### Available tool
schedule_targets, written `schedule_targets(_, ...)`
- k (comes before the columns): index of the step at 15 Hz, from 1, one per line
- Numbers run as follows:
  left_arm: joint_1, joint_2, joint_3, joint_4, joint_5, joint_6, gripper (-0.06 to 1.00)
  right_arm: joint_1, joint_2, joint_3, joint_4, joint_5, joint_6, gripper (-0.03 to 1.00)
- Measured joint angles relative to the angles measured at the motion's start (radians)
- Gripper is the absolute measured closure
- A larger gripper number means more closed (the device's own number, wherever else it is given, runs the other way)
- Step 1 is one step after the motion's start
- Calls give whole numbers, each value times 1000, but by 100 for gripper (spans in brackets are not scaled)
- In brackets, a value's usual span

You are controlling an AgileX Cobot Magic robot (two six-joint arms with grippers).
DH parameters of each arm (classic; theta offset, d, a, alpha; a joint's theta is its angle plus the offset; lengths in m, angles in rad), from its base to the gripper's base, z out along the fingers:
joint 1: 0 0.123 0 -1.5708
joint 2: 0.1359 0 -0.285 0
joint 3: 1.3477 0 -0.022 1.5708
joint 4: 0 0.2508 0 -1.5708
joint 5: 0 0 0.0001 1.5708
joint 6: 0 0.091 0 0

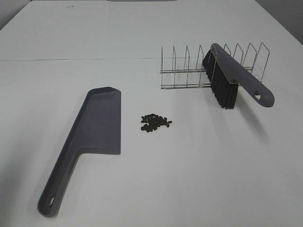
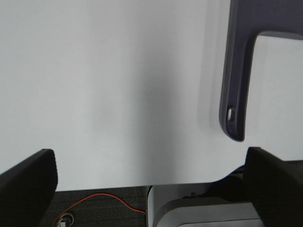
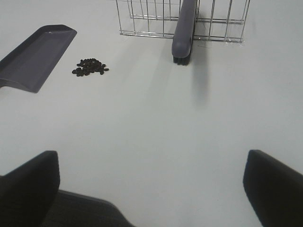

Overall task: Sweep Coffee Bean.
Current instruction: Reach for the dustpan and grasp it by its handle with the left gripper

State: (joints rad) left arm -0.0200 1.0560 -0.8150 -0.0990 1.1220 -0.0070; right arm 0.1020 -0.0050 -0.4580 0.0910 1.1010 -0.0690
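Note:
The coffee beans (image 1: 155,122) lie in a small loose cluster on the white table, just right of the grey-purple dustpan (image 1: 97,124), which lies flat with its handle toward the near edge. The brush (image 1: 235,77), grey handle and black bristles, leans on a wire rack (image 1: 182,71) at the back right. Neither gripper shows in the exterior view. My left gripper (image 2: 151,177) is open and empty near the table's front edge, short of the dustpan handle (image 2: 235,90). My right gripper (image 3: 151,182) is open and empty, well short of the beans (image 3: 89,66), the dustpan (image 3: 35,54) and the brush (image 3: 183,29).
The wire rack (image 3: 142,19) stands behind the beans and holds the brush. The table's front edge (image 2: 118,187) shows in the left wrist view, with an orange cable (image 2: 97,201) and a white robot base (image 2: 199,213) below it.

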Motion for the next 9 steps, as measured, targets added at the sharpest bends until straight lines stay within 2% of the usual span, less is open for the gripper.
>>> schedule_targets(3,-9,120,-1,-26,-87,-2,-5,0,0,0,0,0,0,2)
schedule_targets(4,-56,177,-1,-9,-108,-27,-5,0,0,0,0,0,0,2)
schedule_targets(7,-255,367,-1,105,-218,-257,-5,0,0,0,0,0,0,2)
schedule_targets(9,-339,475,-1,116,-310,-345,-5,0,0,0,0,0,0,2)
